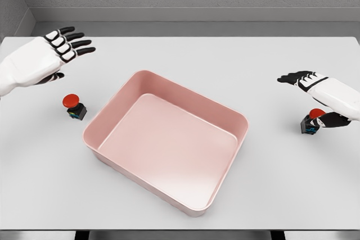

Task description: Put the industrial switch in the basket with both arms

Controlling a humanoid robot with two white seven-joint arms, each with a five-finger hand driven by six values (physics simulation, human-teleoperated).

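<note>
A pink basket (166, 141) sits mid-desk (270, 60) so either arm can reach it. The left hand (53, 51) hovers fingers spread, just beyond the left switch (73, 107); the right hand (315, 91), fingers apart, reaches over the right switch (313, 122).

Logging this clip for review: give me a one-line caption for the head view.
Both hands open, left and right, each above a red-button switch flanking the empty pink basket on a white table.

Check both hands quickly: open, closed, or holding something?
Left hand: open, fingers spread, holding nothing, above the left switch.
Right hand: open, over the right switch, not gripping it.
</note>
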